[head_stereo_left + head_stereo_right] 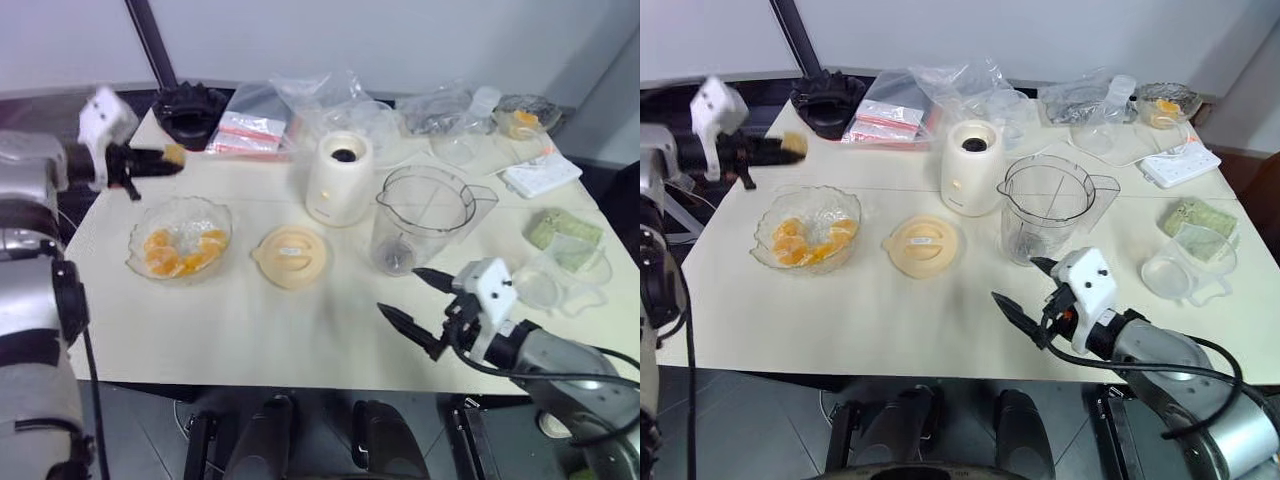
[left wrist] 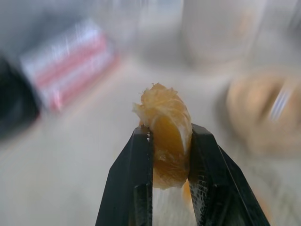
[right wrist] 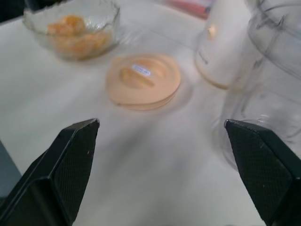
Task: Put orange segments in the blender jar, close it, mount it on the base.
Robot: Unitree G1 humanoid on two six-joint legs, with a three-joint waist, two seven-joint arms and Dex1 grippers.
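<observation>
My left gripper [image 1: 170, 158] is raised above the table's far left, shut on one orange segment [image 2: 165, 134] held between its black fingers. More orange segments [image 1: 180, 252] lie in a scalloped glass bowl [image 1: 140, 228] below it. The clear blender jar [image 1: 425, 215] stands open at the middle right, next to the cream-white base [image 1: 339, 180]. A flat pale-orange lid [image 1: 292, 256] lies between bowl and jar. Well above the near right of the table, in front of the jar, my right gripper [image 1: 413, 300] is open with nothing in it.
A black ridged round object [image 1: 190, 112] and plastic bags [image 1: 300, 110] lie at the back. On the right are a white power strip [image 1: 540, 177], a green packet [image 1: 563, 230], a small clear cup [image 1: 545, 285] and a small bowl of fruit [image 1: 522, 118].
</observation>
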